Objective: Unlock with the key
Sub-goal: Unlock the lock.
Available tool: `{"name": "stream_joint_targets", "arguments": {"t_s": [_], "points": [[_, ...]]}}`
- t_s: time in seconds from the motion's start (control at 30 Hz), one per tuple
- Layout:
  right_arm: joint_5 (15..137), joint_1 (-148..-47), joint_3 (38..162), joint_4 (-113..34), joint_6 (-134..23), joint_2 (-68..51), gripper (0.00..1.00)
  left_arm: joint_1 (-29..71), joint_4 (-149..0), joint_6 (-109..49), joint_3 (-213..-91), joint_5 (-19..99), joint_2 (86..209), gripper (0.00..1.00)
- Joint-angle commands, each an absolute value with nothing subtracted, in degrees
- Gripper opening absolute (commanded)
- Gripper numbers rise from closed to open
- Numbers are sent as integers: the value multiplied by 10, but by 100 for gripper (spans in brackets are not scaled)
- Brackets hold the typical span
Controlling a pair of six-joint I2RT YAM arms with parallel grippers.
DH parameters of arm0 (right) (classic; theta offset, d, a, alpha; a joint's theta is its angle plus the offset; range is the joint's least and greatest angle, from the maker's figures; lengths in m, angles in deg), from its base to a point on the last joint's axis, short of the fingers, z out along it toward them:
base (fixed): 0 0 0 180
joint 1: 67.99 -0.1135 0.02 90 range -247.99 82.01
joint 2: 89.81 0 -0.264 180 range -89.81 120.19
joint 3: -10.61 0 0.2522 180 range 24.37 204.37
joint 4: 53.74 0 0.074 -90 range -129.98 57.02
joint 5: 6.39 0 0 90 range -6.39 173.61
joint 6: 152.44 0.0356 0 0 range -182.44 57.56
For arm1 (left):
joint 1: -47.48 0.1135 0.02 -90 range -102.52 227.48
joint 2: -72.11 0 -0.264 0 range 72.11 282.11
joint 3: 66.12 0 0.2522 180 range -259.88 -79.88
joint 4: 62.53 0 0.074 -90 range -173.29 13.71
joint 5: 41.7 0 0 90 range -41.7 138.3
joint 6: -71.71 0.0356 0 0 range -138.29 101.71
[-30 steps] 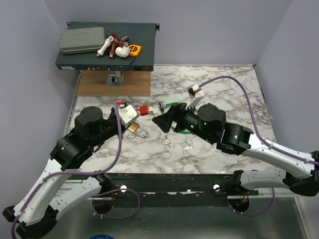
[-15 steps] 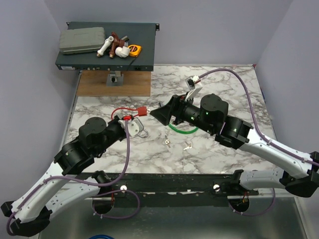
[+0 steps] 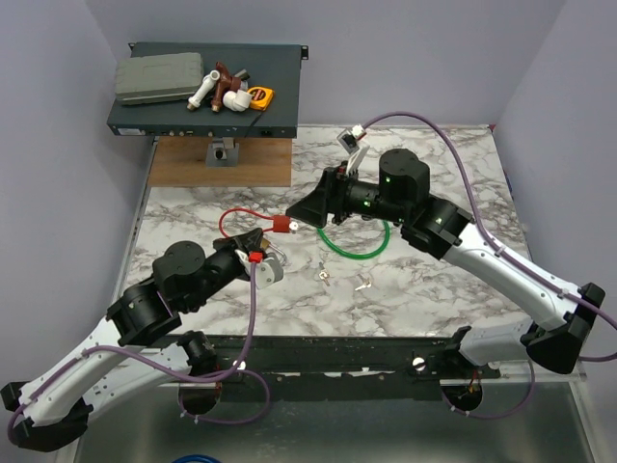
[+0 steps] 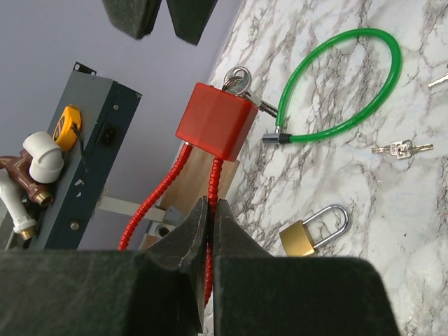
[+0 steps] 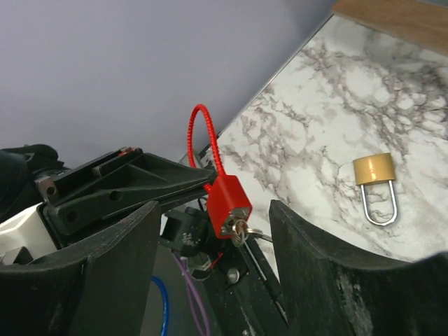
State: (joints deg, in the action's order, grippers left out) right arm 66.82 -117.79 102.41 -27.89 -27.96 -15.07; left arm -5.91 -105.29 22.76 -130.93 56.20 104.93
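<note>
The key (image 5: 241, 232) sat in the red lock (image 5: 227, 201), just ahead of the right claw (image 5: 213, 217), in line with its spread fingers. The left claw (image 4: 210, 210) was pinched on the lock's cable (image 4: 150, 203), dangling the lock beyond its tips. The hanging lock could swing when touched, so the right fingers might miss the key. No writing was legible.

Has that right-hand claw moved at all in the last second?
Yes. The right gripper has swung toward the far side of the table, off the near part of the green cable loop it was covering; the loop stayed put.
</note>
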Motion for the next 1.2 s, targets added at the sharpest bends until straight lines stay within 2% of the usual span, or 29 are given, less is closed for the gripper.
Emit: {"name": "stream_joint_targets", "arguments": {"t_s": [0.0,0.2,0.4,0.5,0.63,0.73,0.77,0.8,0.93,1.0,1.17], "points": [[567,-1174,1054,-280,-274,-118,65,-62,-1020,236,-1310,575,1053,0],[547,-1174,1054,-289,-271,-92,62,-62,-1021,236,-1312,576,1053,0],[518,-1174,1060,-297,-264,-76,51,-62,-1021,234,-1314,577,1055,0],[507,-1174,1057,-300,-259,-73,42,-62,-1024,229,-1318,577,1057,0],[500,-1174,1056,-297,-256,-70,21,-61,-1021,222,-1317,578,1060,0],[499,-1174,1058,-295,-258,-69,11,-60,-1029,218,-1320,561,1064,0],[502,-1174,1058,-295,-260,-70,9,-59,-1033,215,-1324,553,1067,5],[506,-1174,1059,-294,-265,-72,8,-58,-1042,209,-1330,544,1070,17],[536,-1174,1071,-246,-317,-77,2,-54,-1102,172,-1381,484,1087,79],[559,-1174,1075,-211,-355,-81,1,-51,-1140,139,-1420,449,1096,98],[568,-1174,1064,-158,-438,-98,1,-38,-1213,57,-1499,362,1106,98]]}}
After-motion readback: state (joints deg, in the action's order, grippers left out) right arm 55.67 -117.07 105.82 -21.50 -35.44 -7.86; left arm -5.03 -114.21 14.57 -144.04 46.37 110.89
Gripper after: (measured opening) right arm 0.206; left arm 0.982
